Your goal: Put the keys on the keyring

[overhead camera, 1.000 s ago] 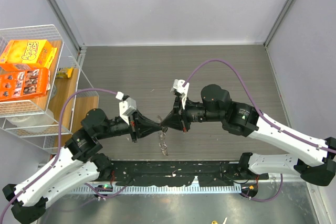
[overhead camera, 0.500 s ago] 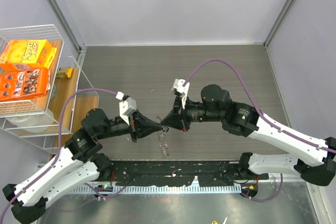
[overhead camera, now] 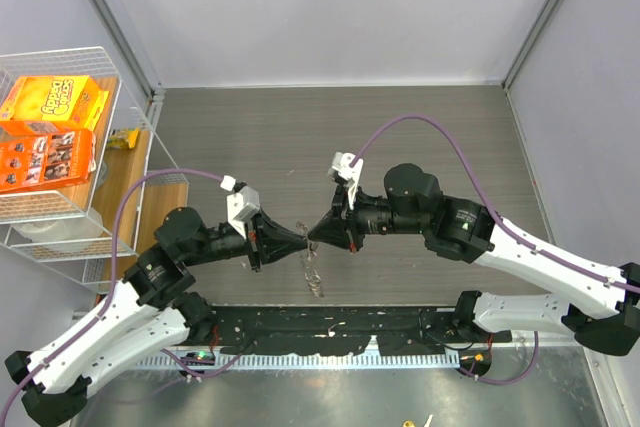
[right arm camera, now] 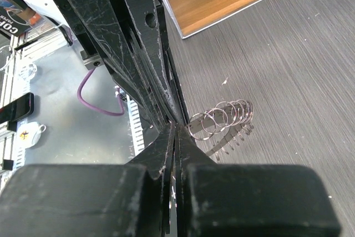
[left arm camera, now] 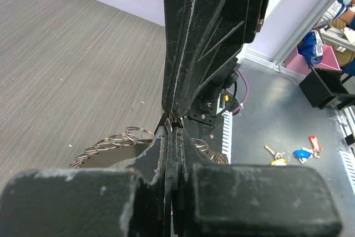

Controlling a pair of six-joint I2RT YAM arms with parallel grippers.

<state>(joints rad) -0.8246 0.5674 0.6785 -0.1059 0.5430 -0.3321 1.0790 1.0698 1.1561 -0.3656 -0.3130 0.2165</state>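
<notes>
hardly anything has shifted since a second ago: only the right arm has crept a touch outward, and the two tools still meet nose to nose. left tool [overhead camera: 300, 238] and right tool [overhead camera: 317, 235] are both clamped fully closed, tip against tip, above the near middle of the grey wood-grain bench [overhead camera: 250, 137]. the thin silvery metal keyring [overhead camera: 312, 273], a string of small loops, dangles from that meeting point toward the arms' bases. from the left wrist the keyring [left arm camera: 113, 140] shows on either side of the left tool's fingers, so it looks pinched there; whether the right tool nips anything i cannot tell. from the right wrist the keyring [right arm camera: 222, 118] hangs clear of the bench. a white wire basket [overhead camera: 60, 54] holding orange cereal boxes [overhead camera: 50, 132] stands at the far left.
</notes>
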